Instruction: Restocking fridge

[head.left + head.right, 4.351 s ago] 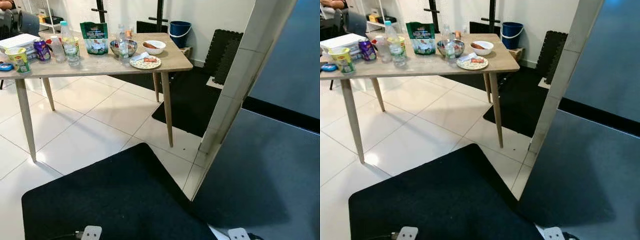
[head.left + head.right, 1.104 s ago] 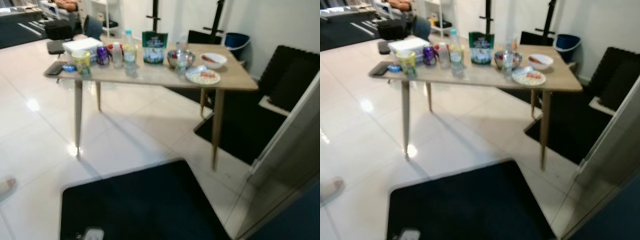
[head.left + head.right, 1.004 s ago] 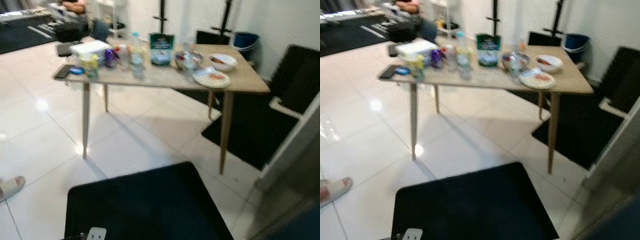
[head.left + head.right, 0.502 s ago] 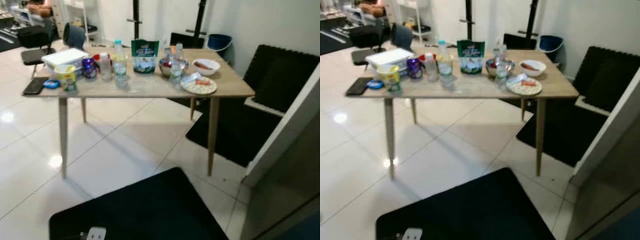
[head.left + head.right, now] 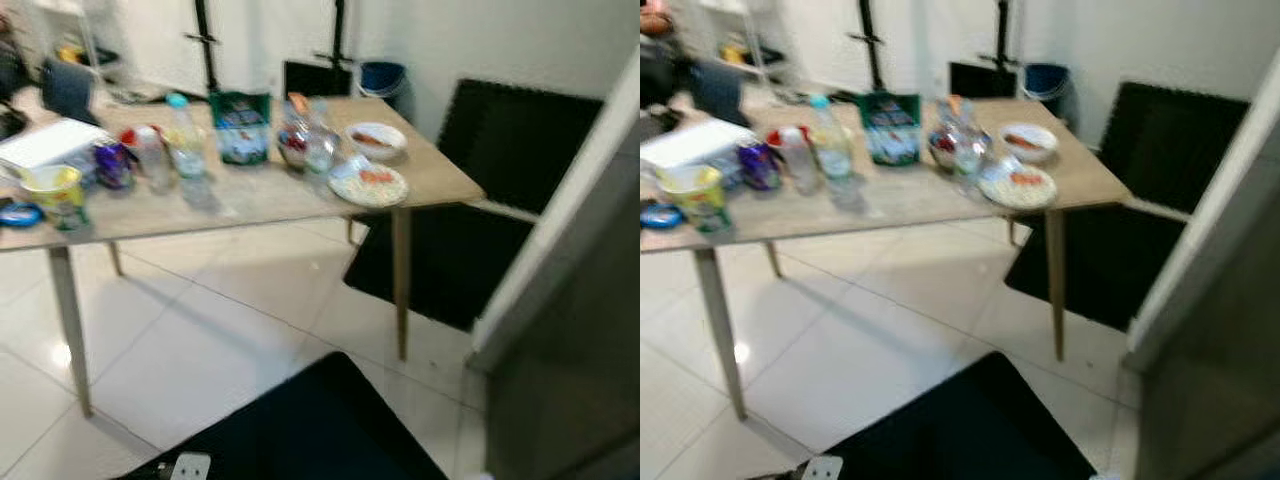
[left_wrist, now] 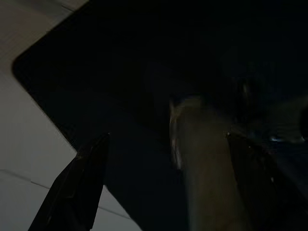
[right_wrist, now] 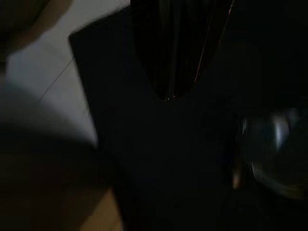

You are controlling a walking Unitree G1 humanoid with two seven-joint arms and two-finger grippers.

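In the left eye view, blurred, a wooden surface (image 5: 250, 195) on slim legs stands on white floor tiles (image 5: 210, 340). On it, from the robot's left: a blue lid (image 5: 18, 213), a yellow cup (image 5: 58, 193), a white box (image 5: 45, 143), a purple can (image 5: 110, 165), a water bottle (image 5: 183, 138), a green bag (image 5: 240, 127) standing upright, a metal bowl (image 5: 298, 142), a white bowl (image 5: 376, 140) and a patterned plate (image 5: 368, 185) near the right corner. A blue bucket (image 5: 382, 78) sits by the wall behind. A black mat (image 5: 320, 430) lies at the lower edge, and the pale edge of a door (image 5: 560, 210) slants down the right side.

The right eye view gives the same scene, equally blurred.

The left wrist view is very dark: the left end effector (image 6: 166, 187) hangs over the black mat with its two fingers well apart, holding nothing.

The right wrist view is dark too: the right end effector (image 7: 180, 57) points at the mat; I cannot tell whether its fingers are parted.
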